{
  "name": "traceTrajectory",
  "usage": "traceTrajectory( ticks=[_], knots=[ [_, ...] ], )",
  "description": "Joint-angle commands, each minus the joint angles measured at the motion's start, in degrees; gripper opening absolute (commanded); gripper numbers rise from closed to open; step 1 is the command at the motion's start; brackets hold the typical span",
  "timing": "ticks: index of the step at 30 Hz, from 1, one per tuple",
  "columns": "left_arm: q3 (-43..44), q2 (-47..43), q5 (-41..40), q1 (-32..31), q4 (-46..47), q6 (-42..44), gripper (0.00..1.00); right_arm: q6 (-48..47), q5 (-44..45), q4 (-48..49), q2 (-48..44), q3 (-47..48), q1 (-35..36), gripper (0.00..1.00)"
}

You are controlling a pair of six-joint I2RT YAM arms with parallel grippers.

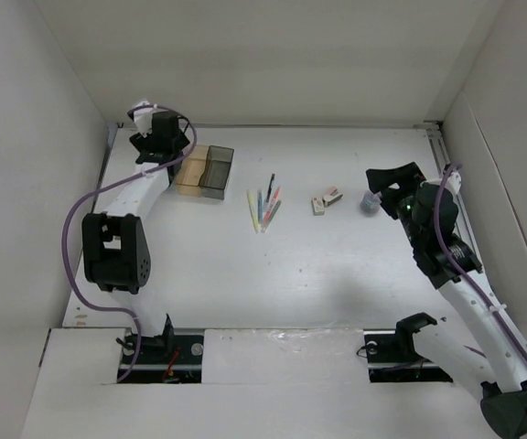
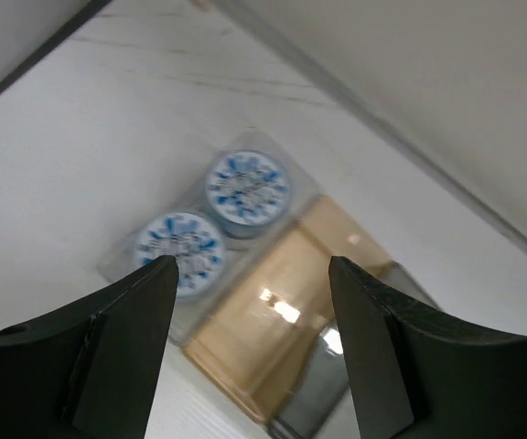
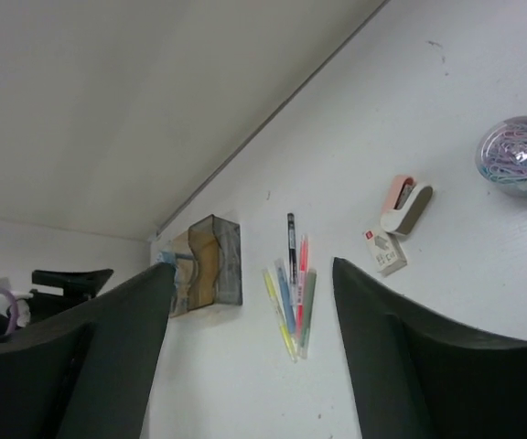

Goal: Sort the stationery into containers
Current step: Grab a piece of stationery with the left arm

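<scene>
Top view: the left gripper [image 1: 158,146] hangs over the far left corner of the white table [image 1: 337,274]. It sits above the left end of the row of trays and hides the clear tray [image 2: 302,194] from this camera. The amber tray [image 1: 190,174] and the grey tray [image 1: 219,171] show just to its right, joined side by side.

From the left wrist camera the jaws stand well apart with nothing between them. Below them the clear tray holds two blue-and-white tape rolls [image 2: 248,186], lying flat and next to each other. The amber tray sits against it, and the grey tray comes after that.

A bunch of thin pens [image 1: 263,208] lies loose on the table near the middle, fanned close together and well apart from the trays. To their right sit a pink wedge [image 1: 333,193] and a small pale block [image 1: 318,206], nearly touching. Whether they actually touch cannot be told.

Further right is a round tub [image 1: 370,202] filled with coloured paper clips. The right gripper [image 1: 384,187] is just beside it, high over the table near the right wall. The right wrist camera shows those jaws spread wide and holding nothing. The tub lies off to the upper right of that view, outside the jaws.
</scene>
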Motion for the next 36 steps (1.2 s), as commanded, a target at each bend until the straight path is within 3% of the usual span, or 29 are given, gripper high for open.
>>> traceTrajectory(
  ticks=[1, 2, 3, 5, 8, 11, 12, 13, 16, 20, 25, 36],
  knots=[
    [0.78, -5.34, -0.18, -7.73, 3.76, 1.46, 0.63, 0.28, 2.64, 2.30, -1.80, 0.09, 0.55, 0.73],
    [2.00, -5.34, 0.43, -10.01, 3.76, 1.46, 0.61, 0.80, 3.43, 2.30, -1.81, 0.09, 0.55, 0.45],
    [2.71, -4.47, 1.92, -12.30, 3.76, 1.46, 0.60, 0.80, 4.39, 1.69, -2.33, 0.09, 0.55, 0.36],
    [4.12, -2.72, 3.95, -20.11, 3.76, 0.59, 0.55, 0.80, 5.89, 0.46, -2.34, 0.62, 1.08, 0.23],
    [7.01, 2.64, 7.55, -31.28, 6.31, 0.59, 0.55, 1.33, 9.40, -2.87, -2.34, 3.76, 1.08, 0.20],
    [13.94, 10.63, 11.15, -40.05, 6.93, 3.56, 0.60, 1.33, 11.35, -4.99, -2.95, 6.67, 1.08, 0.41],
    [19.97, 13.09, 12.38, -41.57, 6.93, 4.18, 0.65, 1.33, 11.35, -5.00, -3.56, 7.29, 1.08, 0.49],
    [23.68, 18.51, 13.96, -43.15, 3.71, 4.89, 0.68, 1.33, 11.87, -5.00, -3.57, 7.82, 1.08, 0.67],
    [37.19, 26.27, 14.59, -47.64, -0.79, 8.40, 0.84, 1.33, 11.87, -6.05, -3.57, 10.19, 1.08, 0.91],
    [48.41, 37.17, 16.34, -49.49, -3.27, 9.64, 0.91, 0.80, 11.35, -6.05, -3.57, 11.51, 1.08, 1.00],
    [50.08, 41.41, 18.10, -49.50, 0.25, 10.17, 0.99, 0.19, 7.31, -6.05, -3.57, 13.35, 1.08, 1.00],
    [53.25, 46.95, 22.85, -50.02, 4.20, 11.92, 1.00, -0.34, 3.61, -2.89, -3.57, 11.51, 1.08, 1.00]
  ],
)
